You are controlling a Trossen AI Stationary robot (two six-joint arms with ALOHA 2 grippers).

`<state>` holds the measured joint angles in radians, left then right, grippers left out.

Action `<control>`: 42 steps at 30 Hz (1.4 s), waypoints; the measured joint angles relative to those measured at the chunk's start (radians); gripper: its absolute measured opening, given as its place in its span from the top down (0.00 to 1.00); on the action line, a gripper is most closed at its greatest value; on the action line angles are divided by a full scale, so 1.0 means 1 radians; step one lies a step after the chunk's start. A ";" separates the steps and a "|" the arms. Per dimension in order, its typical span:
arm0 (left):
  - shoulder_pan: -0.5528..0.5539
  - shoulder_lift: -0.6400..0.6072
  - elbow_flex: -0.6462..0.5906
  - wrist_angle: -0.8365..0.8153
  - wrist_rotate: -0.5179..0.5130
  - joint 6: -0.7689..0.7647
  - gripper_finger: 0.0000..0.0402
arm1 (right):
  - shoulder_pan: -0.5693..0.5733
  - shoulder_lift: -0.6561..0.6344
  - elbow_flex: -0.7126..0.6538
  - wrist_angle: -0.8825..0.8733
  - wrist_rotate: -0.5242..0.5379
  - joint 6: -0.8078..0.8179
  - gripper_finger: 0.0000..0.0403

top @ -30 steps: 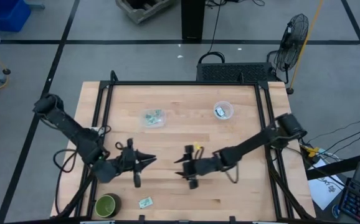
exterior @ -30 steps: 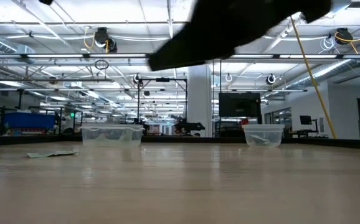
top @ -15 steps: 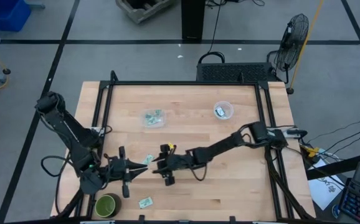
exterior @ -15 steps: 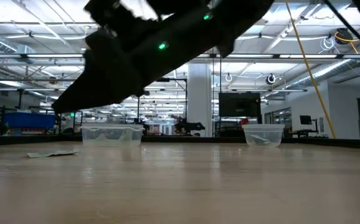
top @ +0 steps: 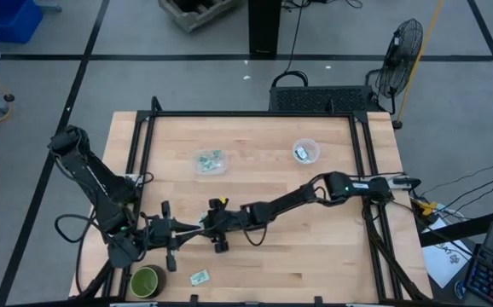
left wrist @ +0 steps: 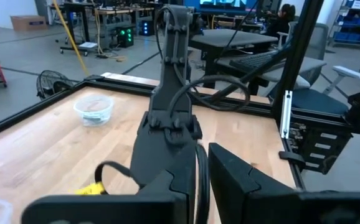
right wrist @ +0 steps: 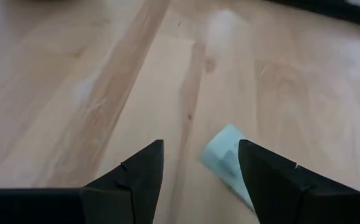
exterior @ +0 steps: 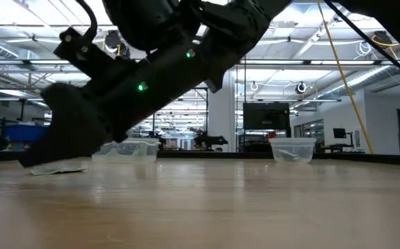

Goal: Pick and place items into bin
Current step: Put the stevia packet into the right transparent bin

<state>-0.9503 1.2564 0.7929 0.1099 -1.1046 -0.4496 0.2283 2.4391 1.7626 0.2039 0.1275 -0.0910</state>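
Note:
One pale green-and-white packet [right wrist: 228,163] lies flat on the wood. My right gripper [right wrist: 198,168] is open and low over it, a finger on either side, and the packet sits nearer one finger [right wrist: 273,186]. In the low view the right gripper [exterior: 51,149] hangs just above this packet [exterior: 58,169]. In the high view the right gripper [top: 207,228] points toward the table's left. My left gripper [top: 192,232] faces it from the left, fingers only a narrow gap apart, holding nothing. A second packet [top: 199,276] lies near the table's near edge.
A dark green round bowl [top: 147,280] stands at the near left corner. A clear tub [top: 211,161] with packets inside and a smaller clear tub [top: 305,152] stand toward the far side. A black frame [top: 246,115] runs around the table. Bare wood shows right of centre.
My right arm has stretched toward the table's left and come down, so its open gripper now straddles the packet near the left gripper. My left gripper has drawn back toward the near left corner, uncovering that packet. The packets themselves have not moved.

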 joint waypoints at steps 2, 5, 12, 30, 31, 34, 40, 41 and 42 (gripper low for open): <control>0.003 0.000 0.000 0.000 -0.001 0.000 0.88 | 0.000 0.013 0.001 0.003 0.000 0.001 0.51; 0.004 0.000 0.000 0.000 -0.004 0.000 0.88 | -0.003 0.015 0.002 0.005 -0.001 0.021 0.51; 0.004 0.000 0.000 0.000 -0.013 0.000 0.88 | -0.045 0.014 0.003 0.007 -0.056 0.090 0.51; 0.004 0.000 0.000 -0.018 -0.022 -0.009 0.88 | -0.046 0.026 0.003 -0.037 -0.051 0.098 0.74; 0.004 0.000 0.000 -0.018 -0.022 -0.011 0.88 | -0.044 0.024 0.003 -0.039 -0.051 0.096 0.76; 0.004 0.000 0.000 -0.019 -0.022 -0.024 0.88 | -0.040 0.023 0.003 -0.041 -0.050 0.084 0.79; 0.004 0.000 0.000 -0.041 -0.022 -0.044 0.88 | -0.035 -0.019 0.000 -0.121 -0.050 0.078 0.83; 0.004 0.000 0.000 -0.046 -0.022 -0.052 0.88 | -0.035 -0.031 0.000 -0.151 -0.050 0.078 0.84; 0.004 0.000 0.000 -0.052 -0.022 -0.060 0.88 | -0.036 -0.045 -0.001 -0.179 -0.049 0.078 0.84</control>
<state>-0.9466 1.2568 0.7929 0.0577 -1.1267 -0.5099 0.1926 2.3944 1.7618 0.0247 0.0783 -0.0128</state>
